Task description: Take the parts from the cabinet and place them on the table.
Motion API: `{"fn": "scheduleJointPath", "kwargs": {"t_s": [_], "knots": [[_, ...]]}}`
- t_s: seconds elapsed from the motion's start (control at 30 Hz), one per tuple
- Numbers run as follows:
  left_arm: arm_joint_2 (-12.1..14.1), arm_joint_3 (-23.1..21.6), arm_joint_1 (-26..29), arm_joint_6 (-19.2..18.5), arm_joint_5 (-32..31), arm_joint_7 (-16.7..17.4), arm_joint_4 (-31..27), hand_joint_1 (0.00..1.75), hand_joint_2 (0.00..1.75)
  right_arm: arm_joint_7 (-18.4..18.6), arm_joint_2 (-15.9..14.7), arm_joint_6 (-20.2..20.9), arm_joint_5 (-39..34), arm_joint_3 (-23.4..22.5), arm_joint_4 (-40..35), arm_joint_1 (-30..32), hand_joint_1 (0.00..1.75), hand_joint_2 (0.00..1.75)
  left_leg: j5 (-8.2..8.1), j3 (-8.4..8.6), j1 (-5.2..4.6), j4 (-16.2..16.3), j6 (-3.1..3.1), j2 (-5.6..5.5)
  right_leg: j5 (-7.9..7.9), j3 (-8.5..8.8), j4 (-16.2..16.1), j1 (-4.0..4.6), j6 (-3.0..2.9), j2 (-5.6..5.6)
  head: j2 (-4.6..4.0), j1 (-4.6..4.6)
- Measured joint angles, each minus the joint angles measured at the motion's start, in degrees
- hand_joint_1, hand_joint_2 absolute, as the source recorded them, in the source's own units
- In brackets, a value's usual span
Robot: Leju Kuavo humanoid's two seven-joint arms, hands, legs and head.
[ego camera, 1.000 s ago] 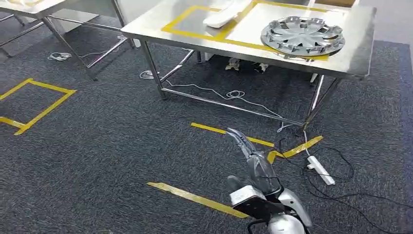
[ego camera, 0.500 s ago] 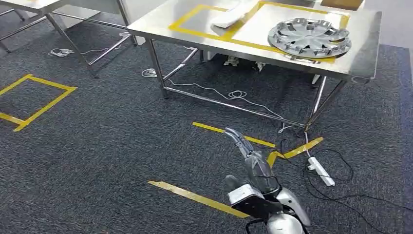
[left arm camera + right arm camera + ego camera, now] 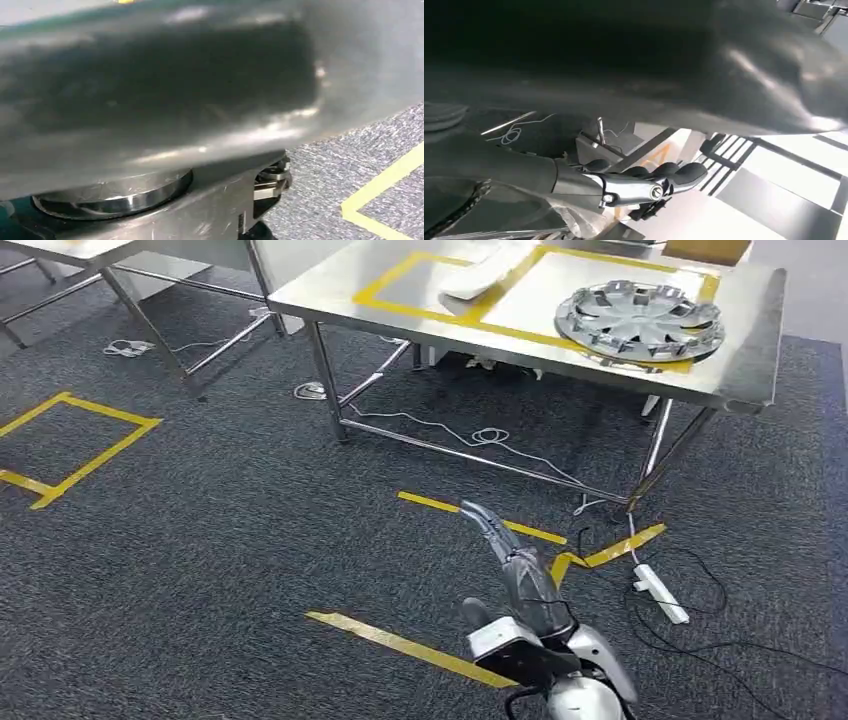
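A silver wheel cover (image 3: 640, 320) lies on the steel table (image 3: 745, 380) at the far right, inside a yellow tape frame. A white curved part (image 3: 478, 278) rests on the same table, to the left of the wheel cover. My right hand (image 3: 510, 555) hangs low over the carpet, well short of the table, with its fingers stretched straight and nothing in them. In the right wrist view the dark fingers (image 3: 659, 175) of that hand lie side by side and hold nothing.
A white power strip (image 3: 660, 592) and black cables (image 3: 700, 640) lie on the carpet by the table's near right leg. White cords (image 3: 480, 433) trail under the table. Yellow tape strips (image 3: 400, 645) mark the floor, with a tape square (image 3: 70, 450) at left. Another steel table (image 3: 60, 250) stands far left.
The whole picture has shifted a little, so the camera has moved; the table sits slightly further right in view. My right hand stays as it was, holding nothing.
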Motion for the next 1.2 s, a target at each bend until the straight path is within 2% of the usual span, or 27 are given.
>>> {"fn": "scheduleJointPath", "kwargs": {"t_s": [0.8,1.2], "knots": [[-0.3,0.37,-0.05,0.28,-0.44,0.17,0.0,0.0,0.0,0.42,0.0,-0.35,-0.15,-0.22,-0.57,1.5,0.0,0.0,0.09,0.0,0.2,0.0,-0.15,0.01,-0.06,-0.13,0.23,0.15,-0.07,0.01,0.0,0.02],[-0.7,0.37,-0.17,0.39,-0.35,-0.13,0.0,0.0,0.0,1.03,0.0,0.9,0.04,-1.62,-2.36,2.27,0.0,0.0,0.09,0.0,0.21,0.0,-0.15,0.01,-0.06,-0.13,0.23,0.15,-0.07,0.01,0.0,0.0]]}}
